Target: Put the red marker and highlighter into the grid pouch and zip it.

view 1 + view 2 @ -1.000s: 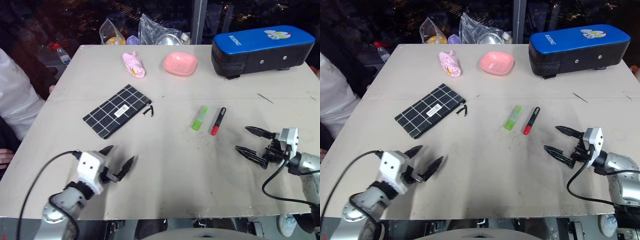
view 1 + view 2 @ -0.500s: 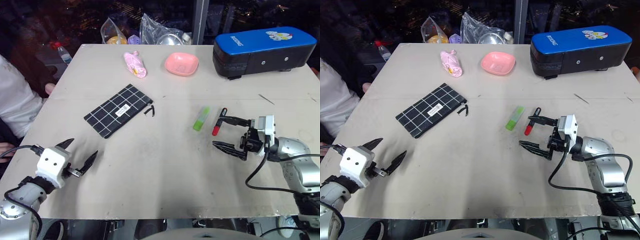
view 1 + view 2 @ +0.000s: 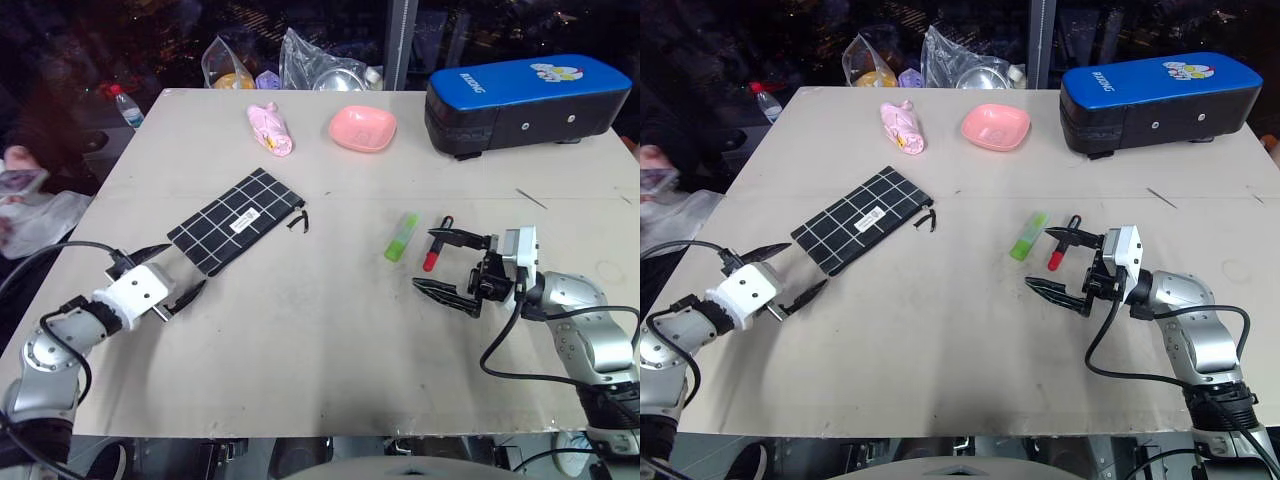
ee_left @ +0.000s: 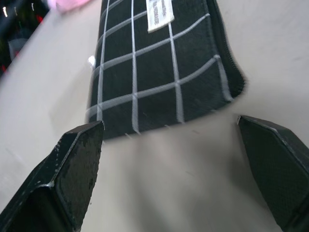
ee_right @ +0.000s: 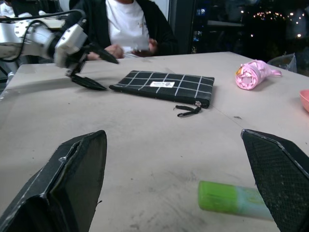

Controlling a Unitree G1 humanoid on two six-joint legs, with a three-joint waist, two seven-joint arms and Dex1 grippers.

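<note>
Lying just ahead of open left jaws, grid pouch (image 3: pixel 238 220), untouched

The grid pouch (image 3: pixel 235 220) is black with thin white lines. The highlighter (image 3: pixel 401 237) is light green, and the red marker (image 3: pixel 437 243) is black with a red end. A pink bowl (image 3: pixel 362 128) sits by a blue-topped black case (image 3: pixel 525 102).

- Table (image 3: pixel 970 350): pale top, scuffed
- Pouch (image 3: pixel 860 222): black with white grid, flat, lying at a slant; white label; zipper pull (image 3: pixel 926 219) at its right end
- Highlighter (image 3: pixel 1028 236): light green, right of pouch, well apart from it
- Marker (image 3: pixel 1061 244): red end nearer, just beside highlighter
- Left gripper (image 3: pixel 790 273): fingers spread, near pouch's lower-left end, not touching
- Right gripper (image 3: pixel 1055 263): fingers spread, pointing left; upper finger at marker
- Far edge: pink bowl (image 3: pixel 994 126); pink bundle (image 3: pixel 902 128); blue-topped case (image 3: pixel 1155 98)
</note>
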